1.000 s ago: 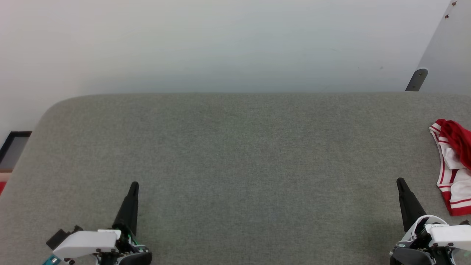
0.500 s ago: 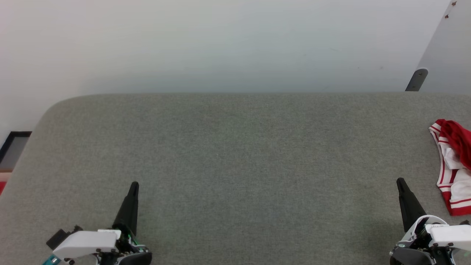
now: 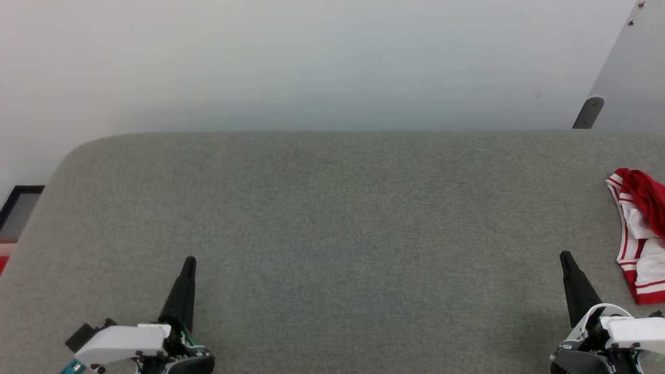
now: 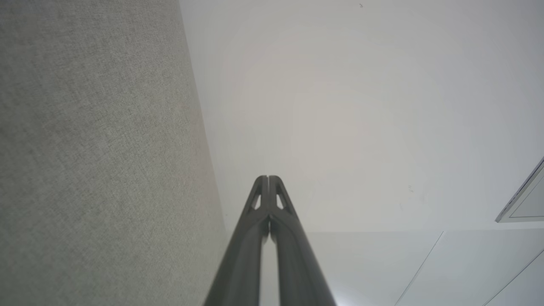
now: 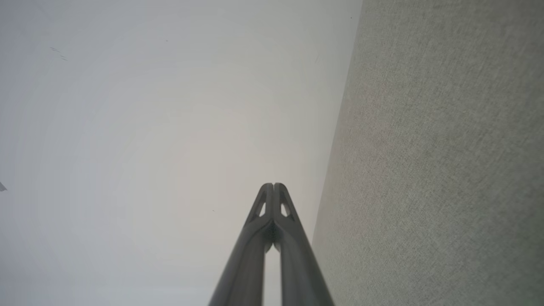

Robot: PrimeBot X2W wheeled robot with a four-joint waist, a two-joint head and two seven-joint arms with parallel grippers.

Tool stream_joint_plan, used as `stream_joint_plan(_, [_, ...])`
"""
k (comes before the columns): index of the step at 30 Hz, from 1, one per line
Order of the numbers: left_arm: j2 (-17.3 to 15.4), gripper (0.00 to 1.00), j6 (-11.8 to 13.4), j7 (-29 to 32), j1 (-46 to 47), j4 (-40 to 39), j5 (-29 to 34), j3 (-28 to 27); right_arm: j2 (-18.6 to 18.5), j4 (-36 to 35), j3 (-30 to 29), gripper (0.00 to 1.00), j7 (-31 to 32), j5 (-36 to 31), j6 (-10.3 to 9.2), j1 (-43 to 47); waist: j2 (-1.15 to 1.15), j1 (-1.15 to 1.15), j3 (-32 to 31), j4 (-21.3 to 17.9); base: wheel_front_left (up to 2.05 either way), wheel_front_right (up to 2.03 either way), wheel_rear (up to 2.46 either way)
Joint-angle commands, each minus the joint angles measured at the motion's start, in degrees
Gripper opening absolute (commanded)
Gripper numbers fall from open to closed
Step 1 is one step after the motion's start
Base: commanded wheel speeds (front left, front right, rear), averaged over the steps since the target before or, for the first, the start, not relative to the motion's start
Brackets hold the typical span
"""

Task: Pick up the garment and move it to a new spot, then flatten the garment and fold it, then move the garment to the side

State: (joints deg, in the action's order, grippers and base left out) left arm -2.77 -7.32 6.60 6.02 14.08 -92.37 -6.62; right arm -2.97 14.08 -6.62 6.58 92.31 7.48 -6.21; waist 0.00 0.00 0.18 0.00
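The garment (image 3: 638, 234), red with white parts and red-and-white striped trim, lies crumpled at the far right edge of the grey table (image 3: 332, 208), partly cut off by the picture's edge. My right gripper (image 3: 566, 258) rests low at the right, a short way left of the garment, not touching it. My left gripper (image 3: 189, 262) rests at the lower left, far from the garment. In the wrist views both the left gripper (image 4: 268, 178) and the right gripper (image 5: 273, 185) are shut, tips pressed together with nothing between them.
A white wall (image 3: 311, 62) rises behind the table. A grey panel with a dark bracket (image 3: 588, 112) stands at the back right. A dark frame (image 3: 18, 208) sits beyond the table's left edge.
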Motion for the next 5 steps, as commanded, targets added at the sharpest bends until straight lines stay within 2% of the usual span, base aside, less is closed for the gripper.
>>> stream_joint_plan(1, [0.0,0.0,-0.3,0.1,0.5,0.0,0.0,-0.1,0.2,-0.1,0.2,0.0,0.1,0.2,0.02,-0.2,0.0,0.0,0.0,0.0,0.0,0.0,0.0])
stream_joint_plan(5, [0.0,0.0,-0.3,0.1,0.5,-0.1,0.0,-0.1,0.2,-0.1,0.2,0.0,0.1,0.2,0.02,-0.2,0.0,0.0,0.0,0.0,0.0,0.0,0.0])
